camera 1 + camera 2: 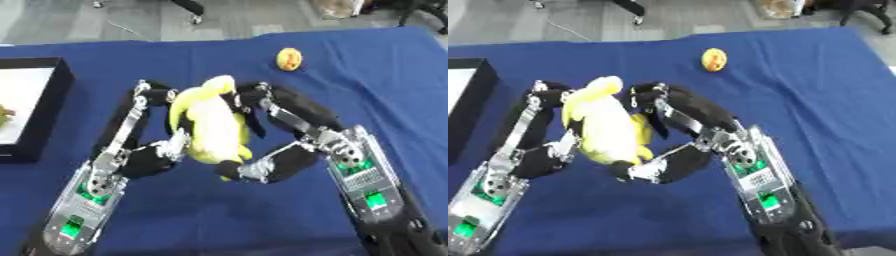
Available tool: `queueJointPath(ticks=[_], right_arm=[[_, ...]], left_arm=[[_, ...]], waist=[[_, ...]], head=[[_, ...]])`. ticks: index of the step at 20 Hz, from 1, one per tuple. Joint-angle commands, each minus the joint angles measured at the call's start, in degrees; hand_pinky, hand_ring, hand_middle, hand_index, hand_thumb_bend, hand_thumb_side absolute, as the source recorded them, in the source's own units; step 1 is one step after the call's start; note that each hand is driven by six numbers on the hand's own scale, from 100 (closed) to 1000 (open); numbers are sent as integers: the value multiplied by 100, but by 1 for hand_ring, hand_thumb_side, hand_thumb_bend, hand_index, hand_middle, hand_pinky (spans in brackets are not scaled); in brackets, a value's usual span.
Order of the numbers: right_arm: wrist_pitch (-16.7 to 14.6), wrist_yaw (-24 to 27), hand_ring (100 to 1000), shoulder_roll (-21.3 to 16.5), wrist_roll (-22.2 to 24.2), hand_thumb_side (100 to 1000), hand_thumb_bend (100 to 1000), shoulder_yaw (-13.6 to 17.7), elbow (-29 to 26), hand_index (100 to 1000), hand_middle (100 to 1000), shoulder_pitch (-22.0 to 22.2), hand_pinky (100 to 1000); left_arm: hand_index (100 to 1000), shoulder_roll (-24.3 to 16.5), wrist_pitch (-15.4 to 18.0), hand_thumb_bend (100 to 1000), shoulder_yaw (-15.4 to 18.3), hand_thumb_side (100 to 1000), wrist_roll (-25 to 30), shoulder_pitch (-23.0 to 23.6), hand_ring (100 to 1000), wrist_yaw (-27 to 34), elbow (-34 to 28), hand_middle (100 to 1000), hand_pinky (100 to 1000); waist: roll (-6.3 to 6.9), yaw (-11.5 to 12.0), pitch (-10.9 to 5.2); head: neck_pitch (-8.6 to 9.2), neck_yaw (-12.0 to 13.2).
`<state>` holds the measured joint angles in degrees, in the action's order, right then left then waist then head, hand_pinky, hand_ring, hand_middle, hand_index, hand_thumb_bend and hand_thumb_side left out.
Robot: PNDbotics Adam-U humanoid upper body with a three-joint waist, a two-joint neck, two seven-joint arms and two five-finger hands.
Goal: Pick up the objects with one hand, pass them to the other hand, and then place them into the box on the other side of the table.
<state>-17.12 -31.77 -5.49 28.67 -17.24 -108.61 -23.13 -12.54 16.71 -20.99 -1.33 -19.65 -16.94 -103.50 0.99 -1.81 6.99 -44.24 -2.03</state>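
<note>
Fingers of both the left hand [153, 155] and right hand [280, 160] curl round the soft yellow banana-shaped toy [214, 125], held mid-table, apparently mid-handover toward the black white-lined box [44, 107] at the left edge.

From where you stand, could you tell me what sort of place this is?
Probably an office or lab demo space: a blue-clothed table, grey floor with chair legs beyond, and a black box.

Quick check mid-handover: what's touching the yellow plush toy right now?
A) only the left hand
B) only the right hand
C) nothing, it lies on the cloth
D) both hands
D: the left hand and right hand both curl fingers around the yellow plush toy, held between them.
</note>
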Motion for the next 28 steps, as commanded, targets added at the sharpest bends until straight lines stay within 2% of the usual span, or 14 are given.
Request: queueJointPath(ticks=[1,4,6,14,17,18,21,25,28], right_arm=[[-12,-30,236,-51,-36,611,478,66,-203,835,689,-38,632],[-5,-33,241,-49,-40,604,472,73,-214,834,689,-31,633],[51,-67,242,-32,-143,598,472,210,-306,832,684,15,632],[183,-173,250,-24,-573,587,464,521,-470,826,677,123,633],[230,-203,251,-39,-671,581,459,578,-464,824,671,175,632],[236,-209,251,-43,-690,581,459,582,-458,824,671,187,632],[244,-223,251,-53,-707,575,454,579,-429,823,670,237,632],[227,-229,249,-62,-670,572,449,558,-387,823,668,280,633],[214,-226,250,-70,-633,571,443,538,-356,824,669,301,635]], left_arm=[[406,-92,-5,100,96,566,-57,-38,188,-32,-122,185,348],[406,-97,-9,100,104,553,-67,-33,189,-37,-127,186,350],[405,-151,-27,100,237,545,-152,20,190,-81,-172,186,350],[405,-406,-190,100,735,480,-571,195,193,-325,-317,188,353],[405,-657,-328,100,1018,376,-782,218,196,-457,-378,191,355],[405,-742,-378,100,1104,376,-856,220,196,-496,-399,191,355],[404,-1053,-566,100,1398,260,-1077,192,199,-623,-387,193,358],[402,-1546,-886,100,1773,139,-1308,74,199,-908,-81,194,360],[402,-1907,-1139,100,1948,100,-1366,-46,198,-1149,254,193,359]], waist=[[4,-6,-73],[5,-8,-73],[14,-19,-80],[62,-32,-117],[92,-21,-153],[99,-20,-162],[136,-3,-202],[162,4,-229],[170,0,-242]], head=[[12,29],[12,40],[12,145],[12,865],[12,1312],[12,1420],[12,1775],[143,2045],[230,2151]])
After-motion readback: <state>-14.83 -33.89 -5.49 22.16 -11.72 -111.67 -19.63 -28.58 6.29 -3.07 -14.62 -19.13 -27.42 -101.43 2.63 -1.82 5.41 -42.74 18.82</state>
